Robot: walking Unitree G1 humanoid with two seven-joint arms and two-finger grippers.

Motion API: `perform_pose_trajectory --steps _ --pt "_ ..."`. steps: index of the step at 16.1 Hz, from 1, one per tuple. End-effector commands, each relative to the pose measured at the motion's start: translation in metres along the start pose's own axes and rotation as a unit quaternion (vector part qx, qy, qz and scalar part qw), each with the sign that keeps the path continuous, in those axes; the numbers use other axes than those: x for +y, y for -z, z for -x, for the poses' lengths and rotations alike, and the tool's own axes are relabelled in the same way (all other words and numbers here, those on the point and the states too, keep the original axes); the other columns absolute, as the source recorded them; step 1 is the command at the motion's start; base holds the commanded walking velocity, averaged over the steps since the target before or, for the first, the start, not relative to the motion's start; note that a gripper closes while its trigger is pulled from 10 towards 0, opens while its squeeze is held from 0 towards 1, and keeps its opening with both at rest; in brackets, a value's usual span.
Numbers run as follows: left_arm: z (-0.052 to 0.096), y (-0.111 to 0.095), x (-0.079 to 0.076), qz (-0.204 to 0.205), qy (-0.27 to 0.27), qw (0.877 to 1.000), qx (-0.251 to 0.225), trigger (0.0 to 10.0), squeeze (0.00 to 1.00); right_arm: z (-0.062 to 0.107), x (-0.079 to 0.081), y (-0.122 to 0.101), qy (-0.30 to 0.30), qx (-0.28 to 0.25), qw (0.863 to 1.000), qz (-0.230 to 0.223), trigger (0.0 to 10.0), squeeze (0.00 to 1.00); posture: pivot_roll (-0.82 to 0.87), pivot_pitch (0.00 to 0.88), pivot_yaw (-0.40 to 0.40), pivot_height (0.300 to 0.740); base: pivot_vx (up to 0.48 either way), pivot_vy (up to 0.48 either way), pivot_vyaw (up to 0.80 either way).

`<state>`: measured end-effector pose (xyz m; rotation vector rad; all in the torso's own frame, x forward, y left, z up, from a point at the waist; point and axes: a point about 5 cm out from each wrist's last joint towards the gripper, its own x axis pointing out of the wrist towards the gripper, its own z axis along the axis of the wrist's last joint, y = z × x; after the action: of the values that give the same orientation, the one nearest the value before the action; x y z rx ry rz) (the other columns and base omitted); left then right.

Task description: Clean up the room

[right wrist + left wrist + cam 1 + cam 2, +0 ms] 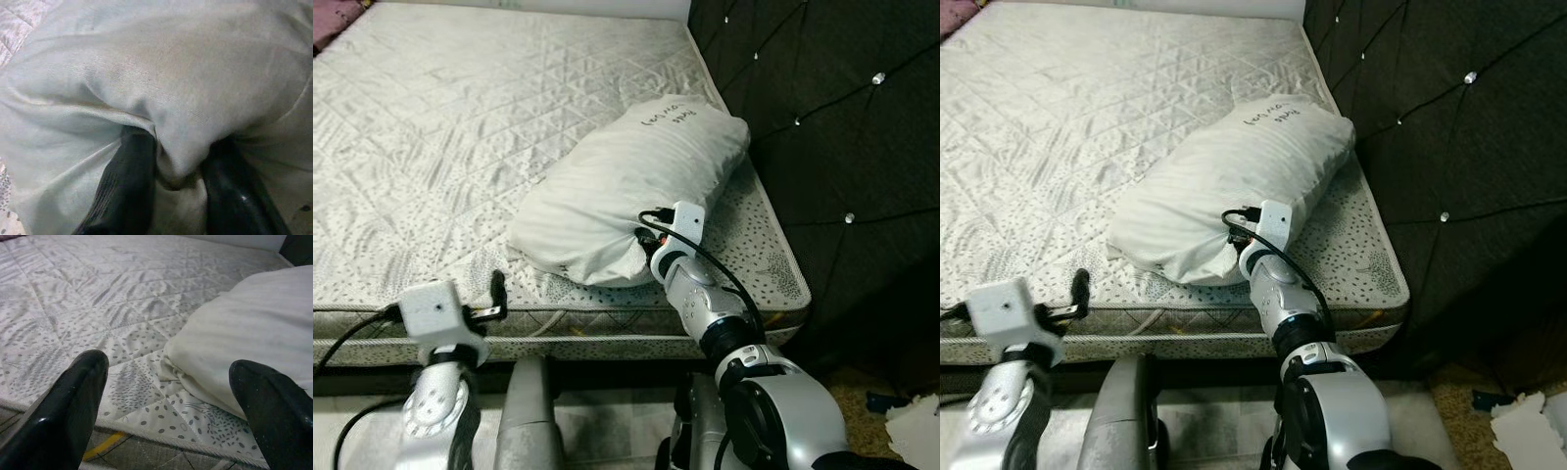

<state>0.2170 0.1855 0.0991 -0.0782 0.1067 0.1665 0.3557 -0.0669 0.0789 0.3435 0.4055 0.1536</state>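
Note:
A white pillow (626,191) with handwriting near its far end lies on the bare mattress (440,127), close to the bed's right side and front edge. My right gripper (178,166) presses into the pillow's near end, and its two black fingers (127,181) are shut on a fold of the pillow fabric. My left gripper (166,396) hangs open at the mattress's front edge, to the left of the pillow (254,342) and clear of it.
A black tufted headboard (832,127) with shiny studs rises along the bed's right side. On the floor at the lower right lie crumpled white paper (915,431) and a small blue scrap (879,399). The mattress's left and far parts are bare except for a purple cloth at the far left corner.

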Motion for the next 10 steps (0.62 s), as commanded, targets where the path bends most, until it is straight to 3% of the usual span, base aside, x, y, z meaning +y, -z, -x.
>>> perform_pose_trajectory --steps 1,2,4,6,9,10 --pt "-0.002 0.001 -0.003 -0.005 0.008 1.0 0.0 10.0 0.0 -0.002 -0.007 -0.032 0.011 -0.059 0.998 0.014 0.0 0.0 0.07 0.0 -0.046 0.597 0.0 0.0 0.0" --pt "-0.007 -0.004 -0.004 -0.004 0.01 1.0 -0.01 10.0 0.0 -0.002 -0.021 -0.058 0.029 -0.1 0.994 0.042 0.0 0.0 0.07 0.0 -0.042 0.597 0.0 0.0 0.0" --pt "-0.008 -0.001 -0.001 -0.007 0.001 1.0 -0.006 10.0 0.0 0.002 -0.051 -0.087 0.08 -0.127 0.987 0.059 0.0 0.0 0.06 0.0 -0.044 0.597 0.0 0.0 0.0" --pt "-0.008 0.004 -0.001 -0.012 -0.002 1.0 -0.002 10.0 0.0 0.014 -0.089 -0.117 0.13 -0.148 0.975 0.104 0.0 0.0 0.04 0.0 -0.047 0.597 0.0 0.0 0.0" --pt "-0.01 0.005 -0.005 -0.011 -0.005 1.0 -0.002 10.0 0.0 0.032 -0.13 -0.129 0.182 -0.154 0.96 0.147 0.0 0.0 0.03 0.0 -0.05 0.597 0.0 0.0 0.0" --pt "-0.01 0.006 -0.005 -0.011 -0.005 1.0 -0.002 10.0 0.0 0.035 -0.136 -0.127 0.189 -0.153 0.957 0.156 0.0 0.0 0.03 0.0 -0.049 0.597 0.0 0.0 0.0"
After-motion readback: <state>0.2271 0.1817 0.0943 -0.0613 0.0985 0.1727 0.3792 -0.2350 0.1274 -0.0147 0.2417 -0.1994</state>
